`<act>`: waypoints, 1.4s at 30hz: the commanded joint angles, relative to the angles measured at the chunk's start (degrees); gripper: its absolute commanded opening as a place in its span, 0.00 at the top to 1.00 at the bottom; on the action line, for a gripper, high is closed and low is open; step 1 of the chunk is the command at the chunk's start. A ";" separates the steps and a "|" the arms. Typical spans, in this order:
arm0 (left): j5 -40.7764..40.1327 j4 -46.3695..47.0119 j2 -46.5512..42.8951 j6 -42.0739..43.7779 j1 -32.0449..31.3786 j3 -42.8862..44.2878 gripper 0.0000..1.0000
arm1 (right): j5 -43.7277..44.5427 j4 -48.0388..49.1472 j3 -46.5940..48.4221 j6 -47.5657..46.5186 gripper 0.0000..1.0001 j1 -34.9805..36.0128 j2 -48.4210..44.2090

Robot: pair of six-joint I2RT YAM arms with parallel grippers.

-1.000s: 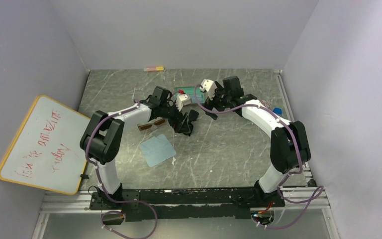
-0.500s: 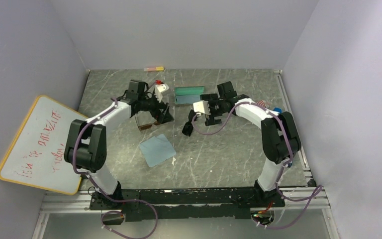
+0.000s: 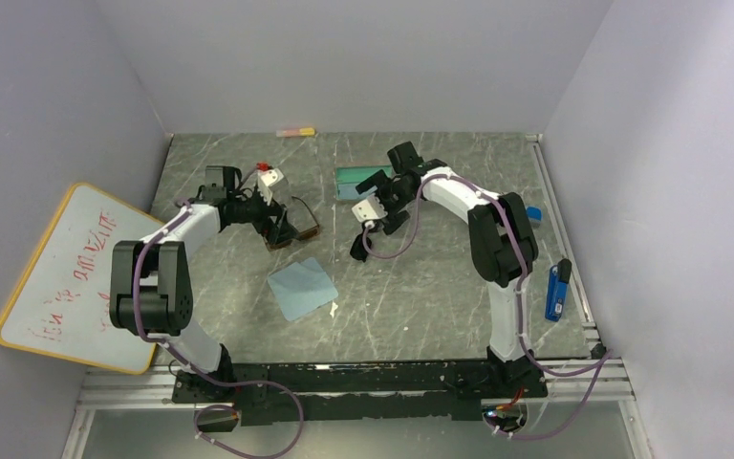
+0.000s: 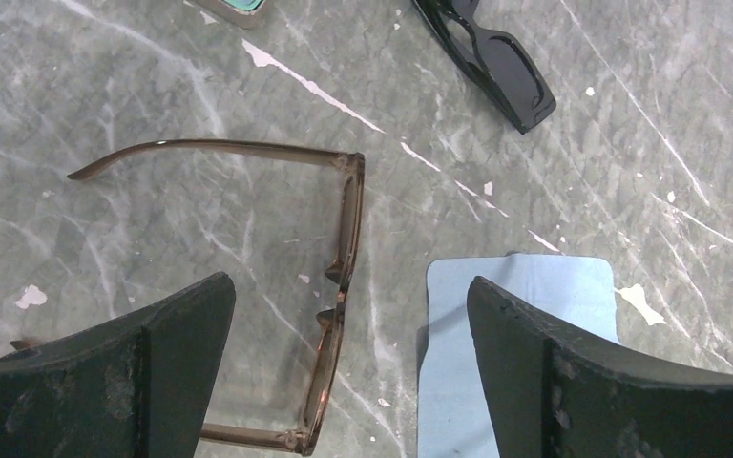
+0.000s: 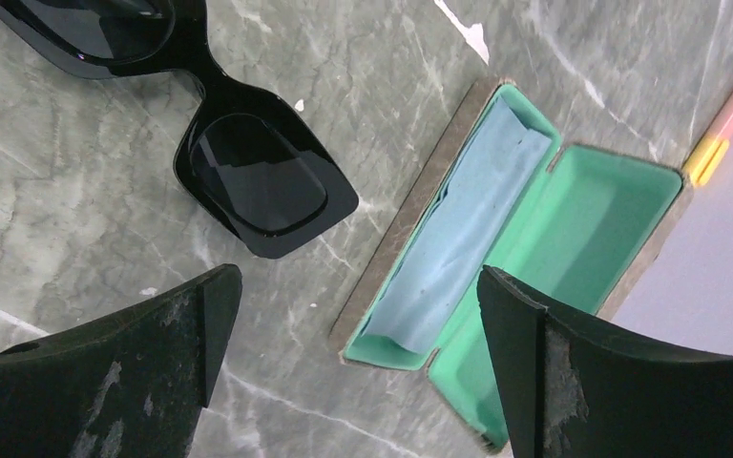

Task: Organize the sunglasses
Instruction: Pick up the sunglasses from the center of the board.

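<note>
Take the open case point(image 3: 358, 181) point(image 5: 620, 205) as your marker. It lies on the table point(image 3: 440, 287) with its green lining up and a blue cloth point(image 5: 453, 243) tucked into one half.

Your right gripper point(image 3: 375, 208) point(image 5: 358, 277) hangs just on the near side of the case, jaws spread wide with nothing between them. The black pair point(image 3: 362, 243) point(image 5: 253, 181) of sunglasses lies on the marble close beside the case's near long edge. In the right wrist view one dark lens sits just past the fingertips, untouched.

Your left gripper point(image 3: 287, 222) point(image 4: 344, 286) is off to the left of the case and nearer the arm bases. It is also spread wide and grips nothing. The brown pair point(image 3: 292, 234) point(image 4: 339, 277) rests on the table in the gap between its fingers point(image 4: 167, 367), temples unfolded (one arm runs out towards the left finger's side). There is clear marble on either side of the frame. How high the fingers stand above it I can't tell you for sure.

A second light-blue cloth point(image 3: 303, 287) point(image 4: 511, 343) lies flat just beyond the brown pair on the side away from the case, partly under the other finger in the wrist view.
</note>
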 commanded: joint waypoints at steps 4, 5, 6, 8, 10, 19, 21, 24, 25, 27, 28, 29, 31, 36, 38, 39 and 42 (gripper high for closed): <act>3.65 1.93 -2.23 1.70 -0.14 -0.34 0.04 | 1.51 -13.64 5.73 -12.27 0.02 2.37 2.55; 3.88 1.70 -2.08 1.95 -0.15 -0.30 0.04 | 1.54 -15.97 6.40 -13.34 0.02 2.52 2.93; 4.16 1.53 -1.95 2.03 -0.15 -0.24 0.04 | 1.40 -16.99 7.07 -13.88 0.03 2.63 3.28; 4.49 1.28 -2.00 2.31 -0.07 -0.30 0.04 | 1.17 -17.72 7.67 -13.92 0.04 2.82 3.64; 4.60 1.88 -2.38 2.25 -0.09 -0.76 0.04 | 1.19 -16.26 7.36 -12.96 0.05 3.19 3.74; 5.14 2.15 -3.21 2.67 -0.14 -1.70 0.04 | 3.14 -13.35 8.16 -9.99 0.11 4.87 5.72; 5.26 1.90 -2.80 2.99 -0.12 -1.73 0.04 | 3.37 -13.02 9.15 -8.98 0.14 5.03 6.55; 5.62 1.12 -2.23 3.48 -0.14 -1.39 0.04 | 3.56 -13.53 10.26 -8.82 0.19 5.20 7.72; 5.70 1.14 -2.20 3.57 -0.09 -1.45 0.04 | 3.65 -13.51 10.29 -8.77 0.21 5.15 7.92; 5.75 1.17 -2.26 3.57 -0.15 -1.59 0.04 | 3.95 -13.94 10.41 -8.92 0.26 5.24 8.21; 5.77 1.18 -2.28 3.58 -0.07 -1.56 0.04 | 3.97 -14.10 10.42 -9.00 0.28 5.24 8.23; 5.75 1.13 -2.24 3.68 -0.04 -1.56 0.04 | 4.12 -13.97 10.20 -8.97 0.29 5.22 8.10; 5.94 1.07 -2.14 3.75 -0.05 -1.55 0.04 | 4.49 -13.84 9.77 -8.99 0.31 5.24 7.84; 6.22 0.47 -1.23 4.15 -0.04 -1.17 0.04 | 4.03 -15.03 9.60 -9.40 0.39 5.23 6.98; 6.27 0.16 -0.85 4.28 -0.01 -0.98 0.04 | 3.82 -15.62 9.42 -9.76 0.40 5.24 6.47; 6.23 0.05 -0.73 4.33 -0.06 -0.88 0.04 | 3.59 -15.88 9.35 -9.98 0.40 5.22 6.18; 6.31 0.02 -1.02 4.34 -0.06 -1.04 0.04 | 3.31 -16.29 9.00 -9.97 0.40 5.29 5.33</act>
